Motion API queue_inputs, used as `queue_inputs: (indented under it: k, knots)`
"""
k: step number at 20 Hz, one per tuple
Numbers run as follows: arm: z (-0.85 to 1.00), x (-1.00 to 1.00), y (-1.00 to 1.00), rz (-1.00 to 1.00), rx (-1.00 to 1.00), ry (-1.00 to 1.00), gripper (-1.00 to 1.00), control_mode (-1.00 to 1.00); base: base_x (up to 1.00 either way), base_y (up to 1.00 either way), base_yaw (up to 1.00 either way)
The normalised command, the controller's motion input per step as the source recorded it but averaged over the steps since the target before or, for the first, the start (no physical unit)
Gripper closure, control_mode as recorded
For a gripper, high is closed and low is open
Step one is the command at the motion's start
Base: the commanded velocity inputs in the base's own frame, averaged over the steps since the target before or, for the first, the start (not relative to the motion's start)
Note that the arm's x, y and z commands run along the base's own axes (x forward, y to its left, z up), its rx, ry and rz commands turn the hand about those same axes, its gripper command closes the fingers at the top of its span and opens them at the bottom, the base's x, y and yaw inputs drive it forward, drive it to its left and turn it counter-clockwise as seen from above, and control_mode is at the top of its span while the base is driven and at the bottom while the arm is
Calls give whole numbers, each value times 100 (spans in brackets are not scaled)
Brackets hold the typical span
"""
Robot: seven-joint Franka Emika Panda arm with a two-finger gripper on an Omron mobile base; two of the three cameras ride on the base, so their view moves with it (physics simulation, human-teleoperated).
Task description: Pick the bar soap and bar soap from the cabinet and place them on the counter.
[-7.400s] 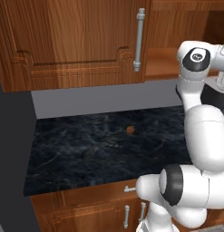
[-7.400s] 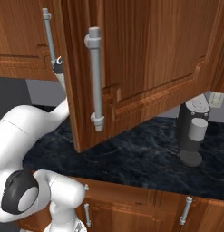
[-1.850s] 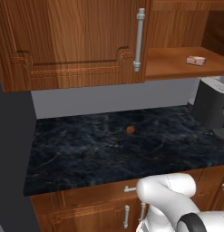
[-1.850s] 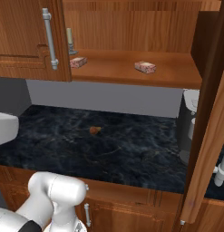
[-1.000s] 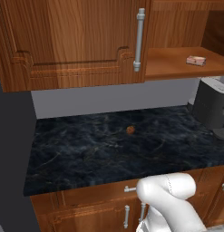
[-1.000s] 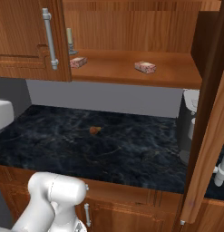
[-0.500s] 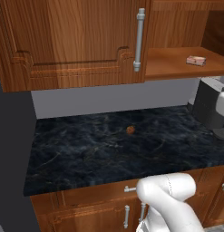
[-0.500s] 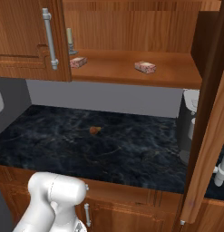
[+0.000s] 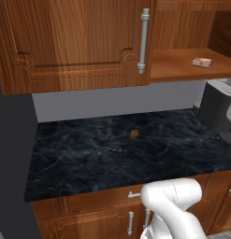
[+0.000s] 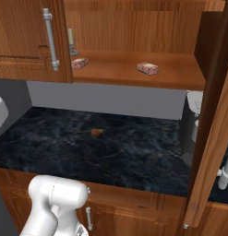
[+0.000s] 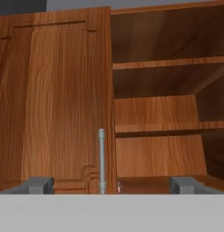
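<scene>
**Door open, both soaps still on the shelf**

The first bar soap [image 10: 80,63] lies flat near the shelf's [image 10: 180,76] left end, just beside the closed door's edge and close to the pale candle [image 10: 71,39] behind it. The second bar soap [image 10: 147,68] lies well apart from it, towards the middle of the shelf and near its front edge. Both are small, flat, pinkish-beige blocks with darker reddish ends, and each sits a little askew to the shelf's front edge. They should be easy to pinch across the short side.

A few seconds ago my arm was up at the cabinet [image 9: 79,42] and its right door [image 10: 217,115] hung across the opening. Now that door stands swung wide, the shelf is in plain sight, and my arm has drawn back from it. I judge the opening step done and the first pick next.

My jaws stand fully apart and hold nothing. In the hand view my fingertips [image 11: 38,185] sit wide, with the closed door's silver handle [image 11: 101,158] and the bare shelves beyond them. A pinkish sliver beside the foot of that handle may be the first soap, but it is too small to be sure.

Below, the black desk [image 9: 89,158] waits for both bars. It carries a small brown lump [image 9: 134,134] near its middle and a dark appliance [image 9: 215,107] at its right end.
</scene>
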Motion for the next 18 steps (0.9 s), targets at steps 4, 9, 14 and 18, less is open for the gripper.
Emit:
queue_inputs:
  k: [4,9,14,18]
  knots:
    - [0,20,2,3,2,-7,-100,-100,0,0,0]
    - [2,22,11,0,0,-4,-100,-100,0,0,0]
    - [8,4,15,0,0,-2,-100,-100,0,0,0]
    - [1,0,17,0,0,-4,-100,-100,0,0,0]
